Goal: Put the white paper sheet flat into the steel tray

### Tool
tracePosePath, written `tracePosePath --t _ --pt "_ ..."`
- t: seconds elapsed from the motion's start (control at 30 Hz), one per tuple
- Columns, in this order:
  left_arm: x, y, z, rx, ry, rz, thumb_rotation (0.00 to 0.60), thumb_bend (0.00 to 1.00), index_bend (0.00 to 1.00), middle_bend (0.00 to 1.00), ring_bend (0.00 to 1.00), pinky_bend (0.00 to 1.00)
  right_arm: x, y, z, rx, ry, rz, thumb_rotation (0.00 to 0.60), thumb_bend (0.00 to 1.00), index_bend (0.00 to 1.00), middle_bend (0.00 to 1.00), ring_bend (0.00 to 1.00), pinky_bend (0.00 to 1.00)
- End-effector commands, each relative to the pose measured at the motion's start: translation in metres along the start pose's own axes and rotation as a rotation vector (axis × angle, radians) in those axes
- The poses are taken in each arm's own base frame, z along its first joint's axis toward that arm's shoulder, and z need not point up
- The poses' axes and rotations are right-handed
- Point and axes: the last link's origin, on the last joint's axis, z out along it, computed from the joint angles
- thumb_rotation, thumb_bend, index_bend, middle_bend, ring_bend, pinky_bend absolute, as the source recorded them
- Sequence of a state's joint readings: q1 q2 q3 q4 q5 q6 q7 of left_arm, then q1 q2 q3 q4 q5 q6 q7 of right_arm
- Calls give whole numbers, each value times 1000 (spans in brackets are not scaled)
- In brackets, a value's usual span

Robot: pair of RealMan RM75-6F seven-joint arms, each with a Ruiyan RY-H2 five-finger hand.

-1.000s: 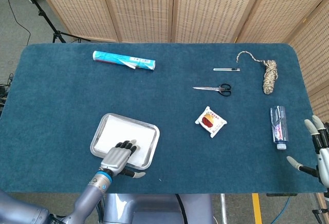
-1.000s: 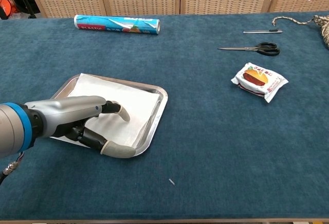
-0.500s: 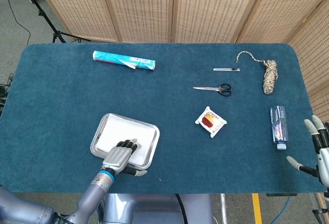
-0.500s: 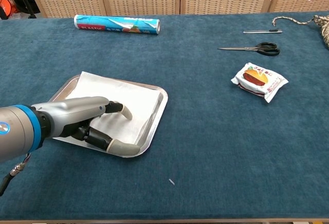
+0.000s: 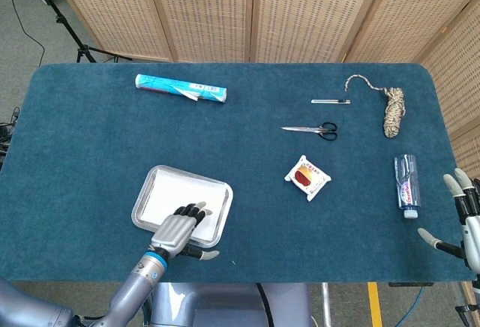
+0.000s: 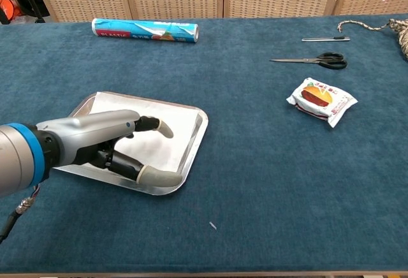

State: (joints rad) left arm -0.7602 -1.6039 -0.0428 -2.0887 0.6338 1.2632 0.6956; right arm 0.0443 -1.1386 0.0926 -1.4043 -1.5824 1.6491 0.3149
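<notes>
The left hand point(image 6: 105, 144) hovers over the near part of the rectangular steel tray point(image 6: 197, 139), fingers stretched forward and apart, grasping nothing. Under it the white paper sheet point(image 6: 172, 122) lies flat inside the tray. The right hand point(image 5: 463, 218) is at the far right edge of the blue counter point(image 5: 90, 147), fingers spread, released, near a small plastic bottle point(image 5: 406, 184).

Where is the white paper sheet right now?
The white paper sheet lies inside the steel tray on the table's near left in the head view, with the left hand over its near edge.
</notes>
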Motion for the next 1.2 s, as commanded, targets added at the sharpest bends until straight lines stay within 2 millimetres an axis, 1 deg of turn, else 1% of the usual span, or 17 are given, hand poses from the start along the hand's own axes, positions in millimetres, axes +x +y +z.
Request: tracePosePath --t 0.03,0.17,0.27,0.3,0.33,0.43,0.47,0.53,0.63,0.77,0.83,1.0,1.13,1.2 --pt "6 -1 -8 -12 21 -7 218 47 146 0 0 103 0 0 0 1 1 -1 600 0 1 0 0 0" --pt "14 -2 -17 -28 46 -19 218 48 146 0 0 103 0 -1 0 3 0 -2 600 0 1 0 0 0" --pt "28 -5 -27 -46 90 -41 219 51 146 0 0 103 -1 -1 -1 4 0 -3 600 0 1 0 0 0" --pt "40 -10 -30 -41 145 -38 219 52 146 0 0 103 -1 -1 -1 6 -2 -4 600 0 1 0 0 0" --pt "48 -17 -39 -43 184 -36 218 53 146 0 0 103 -1 -2 -1 7 -4 -5 600 0 1 0 0 0" --pt "59 -33 -50 -50 252 -32 219 53 146 0 0 103 -2 -2 0 8 -5 -8 600 0 1 0 0 0" --pt "60 -36 -52 -53 262 -31 219 52 146 0 0 103 -2 -2 0 8 -5 -9 600 0 1 0 0 0" --pt "64 -49 -61 -62 318 -31 218 49 146 0 0 103 -3 -3 0 10 -8 -12 600 0 1 0 0 0" --pt "64 -64 -71 -81 379 -34 217 37 144 0 0 103 -4 -4 0 16 -7 -15 600 0 1 0 0 0" --pt "61 -80 -79 -99 436 -33 217 13 137 0 0 103 -4 -5 -1 23 -7 -16 600 0 1 0 0 0" --pt "56 -96 -86 -103 485 -58 217 5 131 0 0 103 -4 -7 -1 33 -2 -11 600 0 1 0 0 0" --pt "43 -127 -92 -111 562 -100 218 0 125 0 0 103 -5 -7 -1 42 4 -7 600 0 1 0 0 0" --pt "31 -160 -101 -99 665 -112 219 0 125 0 0 103 -6 -8 0 53 8 -3 600 0 1 0 0 0" --pt "25 -173 -106 -97 705 -103 221 0 125 0 0 103 -6 -9 0 59 7 -4 600 0 1 0 0 0"
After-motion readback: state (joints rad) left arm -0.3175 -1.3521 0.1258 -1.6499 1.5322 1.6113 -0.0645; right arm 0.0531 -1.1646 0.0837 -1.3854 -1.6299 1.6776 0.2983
